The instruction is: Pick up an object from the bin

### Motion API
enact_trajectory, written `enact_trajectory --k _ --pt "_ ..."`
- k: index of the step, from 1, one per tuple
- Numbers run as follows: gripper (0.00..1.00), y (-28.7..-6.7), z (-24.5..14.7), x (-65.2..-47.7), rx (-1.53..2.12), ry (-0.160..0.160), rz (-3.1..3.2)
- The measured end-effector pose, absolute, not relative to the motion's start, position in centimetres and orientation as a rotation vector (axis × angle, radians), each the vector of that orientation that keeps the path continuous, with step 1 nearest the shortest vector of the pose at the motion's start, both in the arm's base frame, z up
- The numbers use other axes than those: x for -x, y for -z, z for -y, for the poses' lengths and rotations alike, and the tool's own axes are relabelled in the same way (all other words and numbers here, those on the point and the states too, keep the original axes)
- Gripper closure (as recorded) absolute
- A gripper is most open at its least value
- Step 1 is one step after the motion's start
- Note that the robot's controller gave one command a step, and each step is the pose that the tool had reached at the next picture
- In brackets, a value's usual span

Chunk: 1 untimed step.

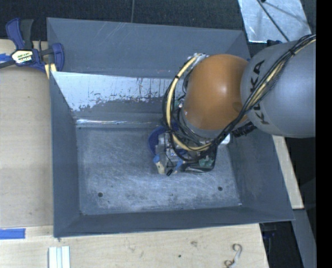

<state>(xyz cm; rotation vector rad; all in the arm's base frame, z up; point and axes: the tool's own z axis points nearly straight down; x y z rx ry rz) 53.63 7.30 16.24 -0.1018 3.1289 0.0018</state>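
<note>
A small blue thing [154,140] lies near the middle of the bin [110,177] floor, a little toward the back wall. It is the only loose piece that can be made out, so I take it as the likely one to pick. The hand [170,162] is low over the floor just beside it, on the side nearer the right wall. A pale scrap shows at the hand's tip, but what it is cannot be told. Whether the hand is apart, together or clamped on anything cannot be told either, because the wrist hides it. The orange cover [213,91] and looped cables [174,102] sit directly above. The grey arm [283,94] comes in over the bin's right edge, angled steeply down, probably to reach the floor squarely.
</note>
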Motion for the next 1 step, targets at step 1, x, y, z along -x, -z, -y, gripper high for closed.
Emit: enact_trajectory --k 1 --pt "1.0 -21.9 -5.93 -54.74 0.063 -0.001 -3.13"
